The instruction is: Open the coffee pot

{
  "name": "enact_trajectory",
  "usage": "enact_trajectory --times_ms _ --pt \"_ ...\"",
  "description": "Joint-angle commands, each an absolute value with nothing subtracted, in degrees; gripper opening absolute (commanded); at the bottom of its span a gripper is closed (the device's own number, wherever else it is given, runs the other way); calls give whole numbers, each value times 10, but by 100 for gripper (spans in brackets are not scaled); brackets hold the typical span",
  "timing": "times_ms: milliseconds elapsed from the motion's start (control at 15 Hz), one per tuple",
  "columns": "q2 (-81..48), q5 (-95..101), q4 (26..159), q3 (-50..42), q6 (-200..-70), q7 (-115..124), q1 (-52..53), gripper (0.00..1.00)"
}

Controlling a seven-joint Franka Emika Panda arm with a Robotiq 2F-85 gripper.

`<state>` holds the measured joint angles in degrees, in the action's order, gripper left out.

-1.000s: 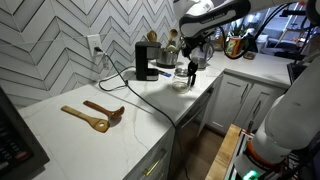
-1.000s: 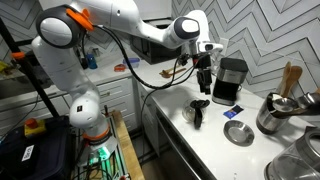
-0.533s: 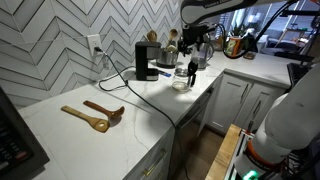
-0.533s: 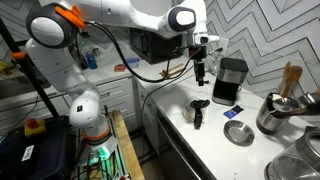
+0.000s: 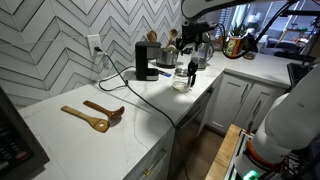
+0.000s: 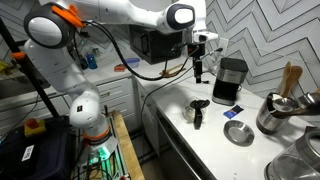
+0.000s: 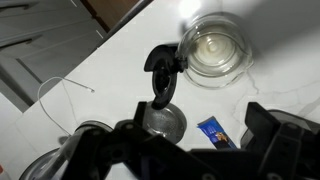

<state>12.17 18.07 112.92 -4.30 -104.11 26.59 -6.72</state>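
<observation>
The coffee pot [image 6: 199, 111] is a small clear-glass carafe with a black lid and handle, standing on the white counter in front of the black coffee machine [image 6: 231, 79]. It also shows in an exterior view [image 5: 183, 76]. In the wrist view I look down into its round glass mouth [image 7: 215, 50]; the black lid [image 7: 163, 62] stands flipped up at the handle side. My gripper [image 6: 200, 68] hangs well above the pot, open and empty; its fingers [image 7: 190, 150] are spread wide.
A blue packet [image 7: 215, 133] and a round metal dish [image 6: 239, 133] lie beside the pot. A steel pot with wooden utensils [image 6: 278, 108] stands further along. Wooden spoons [image 5: 92, 117] lie on the counter, and a cable [image 5: 140, 95] runs across it.
My gripper has risen from just above the coffee pot to higher over it. The pot has stayed in place.
</observation>
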Motion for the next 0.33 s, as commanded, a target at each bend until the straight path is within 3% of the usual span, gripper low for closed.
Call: enact_trajectory --times_ms 0,267 --pt "121 179 1127 -38 -1040 265 -73 100" --pt "122 179 1127 -38 -1040 264 -73 100"
